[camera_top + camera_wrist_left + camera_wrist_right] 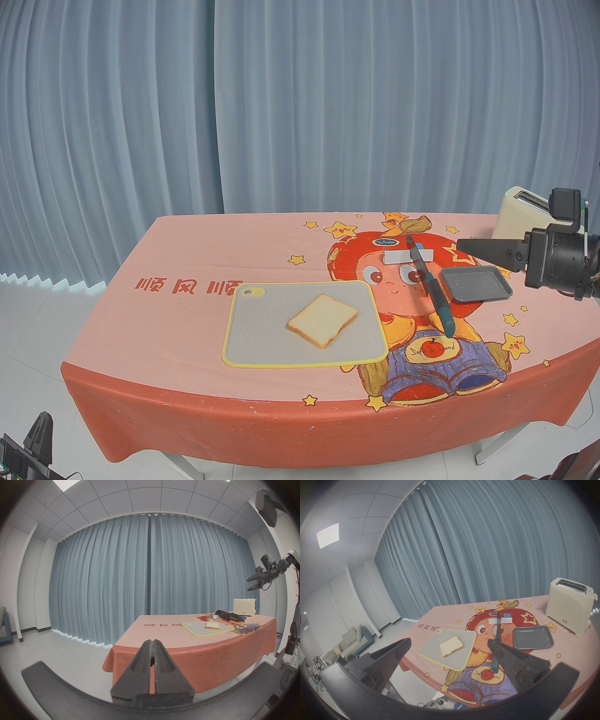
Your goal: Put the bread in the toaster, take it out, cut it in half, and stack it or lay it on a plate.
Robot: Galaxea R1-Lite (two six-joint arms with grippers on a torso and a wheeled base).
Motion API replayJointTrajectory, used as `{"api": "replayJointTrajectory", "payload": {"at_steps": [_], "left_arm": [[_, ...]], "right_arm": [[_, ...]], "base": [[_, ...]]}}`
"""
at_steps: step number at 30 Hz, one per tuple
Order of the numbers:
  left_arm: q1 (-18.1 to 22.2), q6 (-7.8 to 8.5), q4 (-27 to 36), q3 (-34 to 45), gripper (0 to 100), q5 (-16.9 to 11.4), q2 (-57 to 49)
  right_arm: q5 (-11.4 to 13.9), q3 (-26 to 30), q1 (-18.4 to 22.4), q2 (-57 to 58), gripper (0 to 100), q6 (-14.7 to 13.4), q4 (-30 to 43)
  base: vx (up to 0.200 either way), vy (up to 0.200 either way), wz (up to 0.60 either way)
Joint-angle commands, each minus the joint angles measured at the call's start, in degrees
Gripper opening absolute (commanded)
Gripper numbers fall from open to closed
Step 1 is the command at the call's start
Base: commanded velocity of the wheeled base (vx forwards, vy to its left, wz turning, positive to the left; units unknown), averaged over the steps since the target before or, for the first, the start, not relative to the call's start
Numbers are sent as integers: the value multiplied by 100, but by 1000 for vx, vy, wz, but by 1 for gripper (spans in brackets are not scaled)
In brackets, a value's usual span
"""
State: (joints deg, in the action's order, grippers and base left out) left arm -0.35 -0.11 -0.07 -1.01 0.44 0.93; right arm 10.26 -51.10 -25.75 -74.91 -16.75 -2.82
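Note:
A slice of bread (322, 320) lies flat on the grey, yellow-rimmed cutting board (262, 337) in the middle of the table. To its right a knife (431, 290) with a teal handle rests on the cloth, beside a grey rectangular plate (475, 283). The cream toaster (522, 212) stands at the far right. My right gripper (465, 245) hovers high near the table's front right edge, short of the plate, and is open (449, 642) with nothing in it. My left gripper (153, 661) is shut and hangs low, off the table's left front corner.
The pink cartoon tablecloth (206, 250) covers a curved table whose left end is bare. Blue curtains hang close behind it. From the left wrist I see the bread (213, 625), the toaster (244, 607) and the right arm raised over the table's far end.

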Motion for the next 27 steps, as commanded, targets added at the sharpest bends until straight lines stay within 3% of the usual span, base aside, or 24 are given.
{"api": "replayJointTrajectory", "payload": {"at_steps": [1,4,7,13,27], "left_arm": [[0,2,-1,101,0,0,-22],[0,2,-1,101,0,9,-22],[0,2,-1,101,0,0,-22],[0,2,-1,101,0,0,-22],[0,2,-1,101,0,9,-22]], "right_arm": [[-7,136,35,-208,100,14,-281],[-33,329,26,-208,100,14,-817],[-139,153,35,-252,100,14,-975],[-1026,-110,8,-542,100,172,-808],[-1229,-31,-36,-955,100,260,-861]], "base": [[0,0,0],[0,0,0],[0,0,0],[0,0,0],[0,0,0]]}}
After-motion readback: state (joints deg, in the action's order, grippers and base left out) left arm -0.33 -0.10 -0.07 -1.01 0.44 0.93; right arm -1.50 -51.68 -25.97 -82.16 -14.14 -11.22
